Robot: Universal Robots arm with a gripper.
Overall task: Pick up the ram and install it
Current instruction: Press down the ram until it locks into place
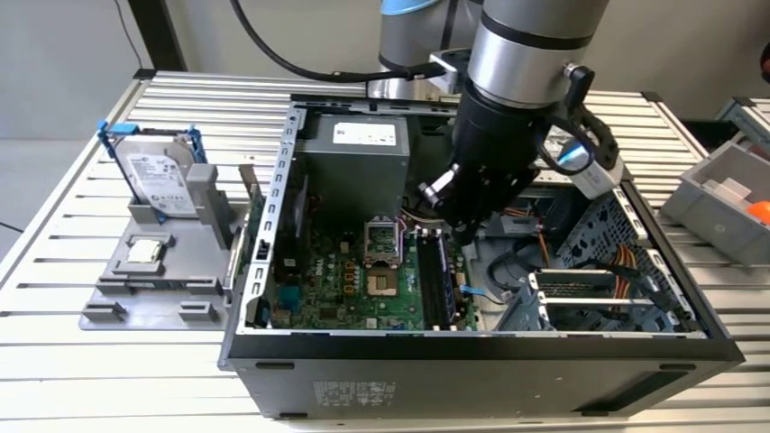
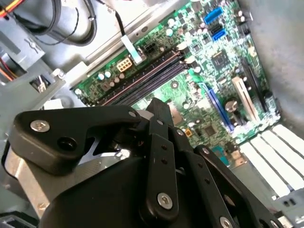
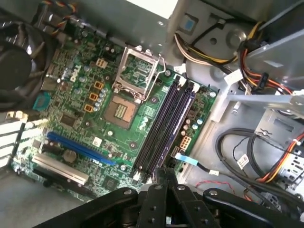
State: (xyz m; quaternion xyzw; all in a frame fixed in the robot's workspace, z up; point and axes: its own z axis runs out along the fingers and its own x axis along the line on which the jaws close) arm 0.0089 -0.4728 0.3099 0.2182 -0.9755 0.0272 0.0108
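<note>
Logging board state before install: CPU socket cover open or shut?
Open. In the first wrist view the metal load plate is swung back off the CPU socket, whose contact field lies uncovered.

Arm: reaches down steeply from above, silver upper section, black wrist section below.
Wrist: black, tilted slightly toward the exterior view's left.
Gripper: black linkage body, low and pointing downward; seen in both wrist views.
</note>
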